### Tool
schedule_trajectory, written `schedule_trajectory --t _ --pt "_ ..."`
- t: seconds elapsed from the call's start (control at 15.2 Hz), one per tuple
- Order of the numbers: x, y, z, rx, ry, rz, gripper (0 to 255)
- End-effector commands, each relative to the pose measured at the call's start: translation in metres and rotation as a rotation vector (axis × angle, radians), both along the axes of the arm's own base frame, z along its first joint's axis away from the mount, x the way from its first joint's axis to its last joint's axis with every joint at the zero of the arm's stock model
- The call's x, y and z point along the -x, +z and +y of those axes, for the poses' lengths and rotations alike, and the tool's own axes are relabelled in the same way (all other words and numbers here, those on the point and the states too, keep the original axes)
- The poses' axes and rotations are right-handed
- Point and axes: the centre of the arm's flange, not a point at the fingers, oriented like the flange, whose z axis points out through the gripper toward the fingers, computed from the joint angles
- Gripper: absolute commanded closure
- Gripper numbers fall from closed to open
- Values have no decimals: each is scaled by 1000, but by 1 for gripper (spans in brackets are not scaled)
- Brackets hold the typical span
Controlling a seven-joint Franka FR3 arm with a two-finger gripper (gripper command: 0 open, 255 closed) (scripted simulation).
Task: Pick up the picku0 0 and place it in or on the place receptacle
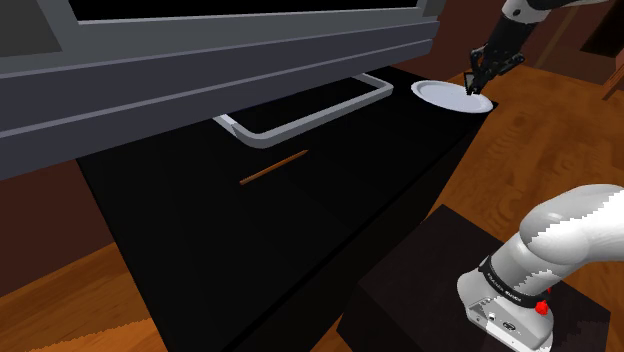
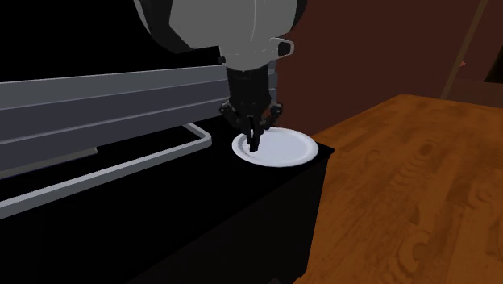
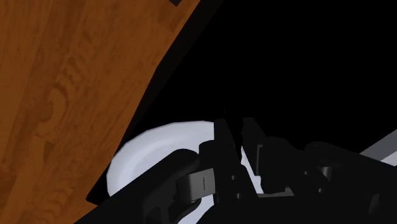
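Here the gripper hangs just over the white plate at the black cabinet's far right corner. Whether it grips anything, I cannot tell. A thin brown stick lies well left, nearer.

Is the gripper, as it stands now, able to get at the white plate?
Probably yes: the gripper hangs right over the plate at the corner of the black cabinet, nothing seen between them.

Holder: black cabinet, flat dark top.
At its far corner: round white plate.
Middle: thin brown stick, lying flat.
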Motion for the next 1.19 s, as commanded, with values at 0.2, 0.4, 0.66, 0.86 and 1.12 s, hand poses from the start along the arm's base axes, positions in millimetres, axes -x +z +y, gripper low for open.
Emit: schedule_trajectory --t 0.2,0.4,0.66,0.86,1.12 --pt "-32 2 -50 0 0 1 255" --pt "-53 2 -83 0 0 1 255" --pt "-81 2 -128 0 0 1 255" --pt "-103 2 -161 0 0 1 255" --pt "-108 -14 -169 0 0 1 255"
